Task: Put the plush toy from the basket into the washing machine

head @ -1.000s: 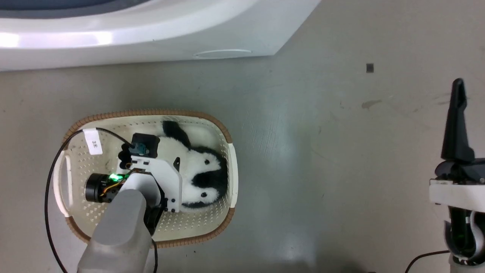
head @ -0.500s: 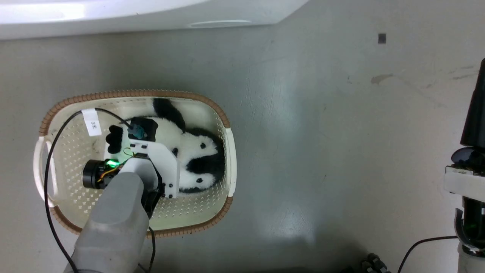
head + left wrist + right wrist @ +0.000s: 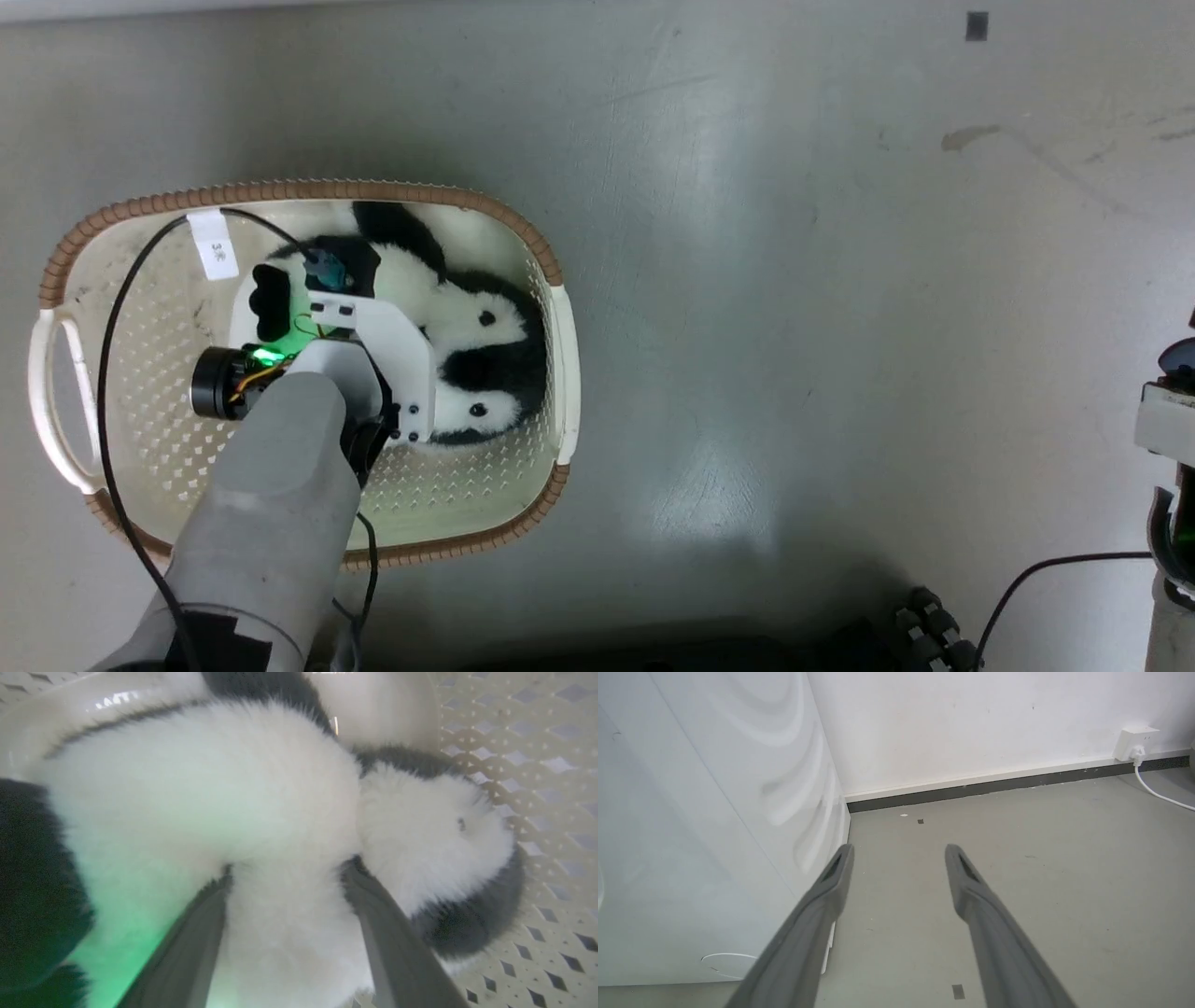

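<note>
The washing machine [image 3: 691, 835] stands beside the right claw [image 3: 899, 851], whose fingers are spread over bare floor. The basket [image 3: 299, 191] sits on the floor, well apart from that claw. In it the plush toy [image 3: 476, 345] lies lengthwise, head toward the right end. The left claw [image 3: 287, 870] straddles its white middle crosswise, fingers apart, tips sunk in fur, seemingly not yet clamped.

Down on the grey floor [image 3: 794, 327], a cream basket [image 3: 280, 191] with a brown rim. Inside, near its right wall, the fluffy plush toy [image 3: 462, 327], partly hidden under the left arm [image 3: 280, 495]. On that arm, a small green light [image 3: 271, 355].
</note>
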Controlling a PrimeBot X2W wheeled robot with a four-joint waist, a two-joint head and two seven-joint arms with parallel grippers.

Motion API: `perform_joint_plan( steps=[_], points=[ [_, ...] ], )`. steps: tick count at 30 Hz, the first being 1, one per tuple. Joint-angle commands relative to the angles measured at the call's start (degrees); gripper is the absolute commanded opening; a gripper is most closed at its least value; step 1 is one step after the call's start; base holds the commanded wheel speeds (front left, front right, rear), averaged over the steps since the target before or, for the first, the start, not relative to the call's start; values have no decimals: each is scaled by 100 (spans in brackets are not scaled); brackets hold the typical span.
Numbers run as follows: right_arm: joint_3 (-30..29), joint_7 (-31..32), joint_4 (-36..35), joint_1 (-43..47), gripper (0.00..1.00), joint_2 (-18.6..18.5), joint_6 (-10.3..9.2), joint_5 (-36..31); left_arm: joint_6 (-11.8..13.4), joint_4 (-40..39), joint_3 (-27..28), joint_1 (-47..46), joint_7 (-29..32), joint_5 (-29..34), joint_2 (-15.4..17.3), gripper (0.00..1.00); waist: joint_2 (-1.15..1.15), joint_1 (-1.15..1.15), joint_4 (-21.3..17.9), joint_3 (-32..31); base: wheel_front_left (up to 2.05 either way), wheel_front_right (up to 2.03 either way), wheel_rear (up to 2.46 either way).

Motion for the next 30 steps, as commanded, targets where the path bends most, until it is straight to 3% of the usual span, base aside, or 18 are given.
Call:
perform_joint_plan(
  steps=[1,7,8,21,30],
  points=[
    [-47,-59,-82,-142,100,-2,3,89,-17,308,-62,3,92,-74,27,100,0,0,-8,82,0,0,0],
    [-113,-131,-207,-212,100,-2,3,145,-31,662,-206,-227,166,-171,43,100,0,0,-38,337,0,0,0],
    [-162,-167,-253,-254,100,-3,3,172,-52,839,-302,-351,175,-200,49,0,0,0,-45,459,0,0,0],
    [-145,-180,-212,-301,100,-3,3,173,-124,903,-418,-365,4,-270,57,0,0,0,-59,250,0,0,0],
    [-83,-180,126,-232,100,-3,3,356,-300,903,-496,67,-478,-355,-33,0,0,0,18,-665,0,0,0]
  ],
)
